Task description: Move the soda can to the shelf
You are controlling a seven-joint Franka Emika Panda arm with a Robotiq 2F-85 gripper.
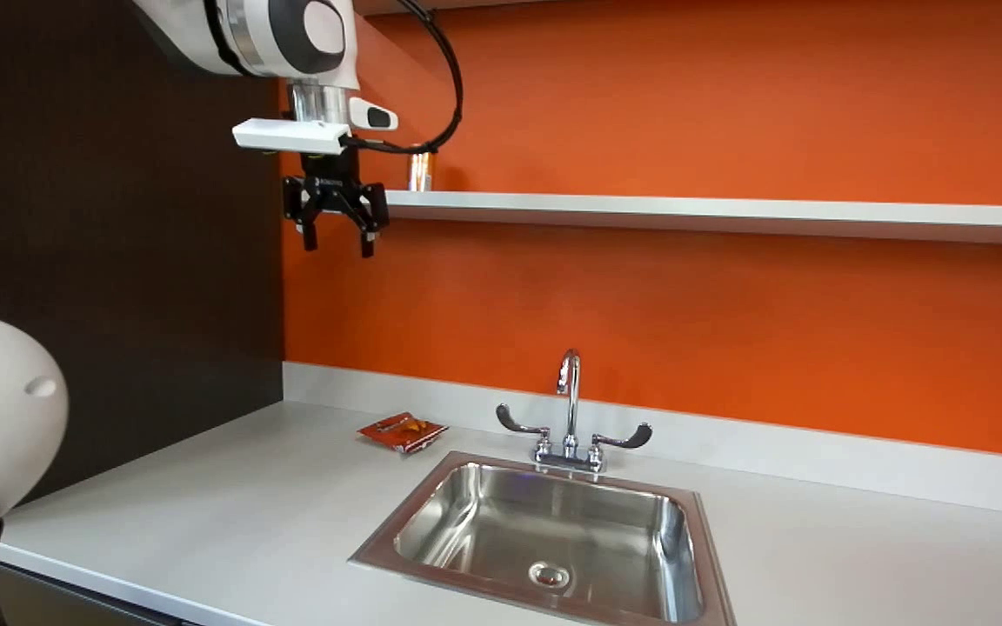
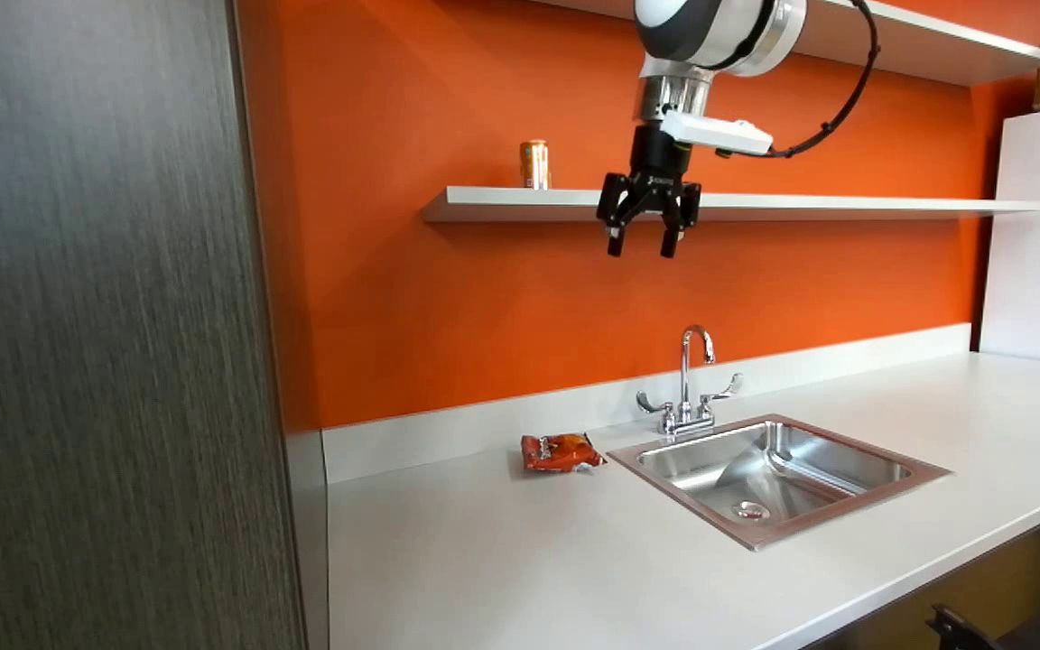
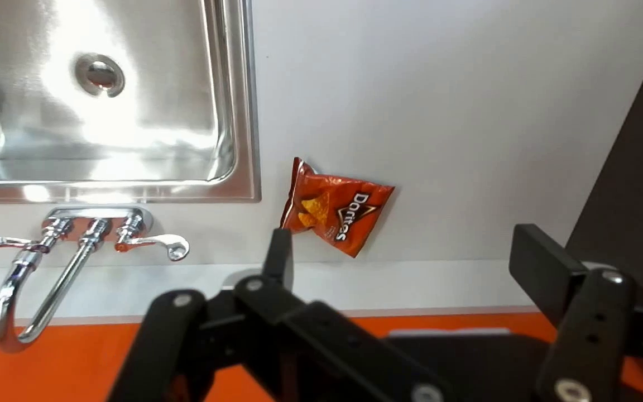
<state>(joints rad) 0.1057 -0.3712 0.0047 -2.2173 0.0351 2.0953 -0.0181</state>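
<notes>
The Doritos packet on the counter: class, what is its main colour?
The Doritos packet is mainly red-orange, with white lettering; it shows best in the wrist view.

a black cable (image 1: 457, 91) partly hides the cylindrical orange soda can (image 1: 420, 174) in an exterior view cropping the long white shelf (image 1: 684, 207).

In both exterior views the orange wall (image 1: 727, 330) is faced from below the shelf (image 1: 718, 208), in an exterior view with a dark panel (image 2: 114, 325) close at nine o'clock. In the wrist view, the countertop (image 3: 455, 128) is seen from overhead; the sink (image 3: 148, 89), there at ten o'clock, is shared by all.
</notes>
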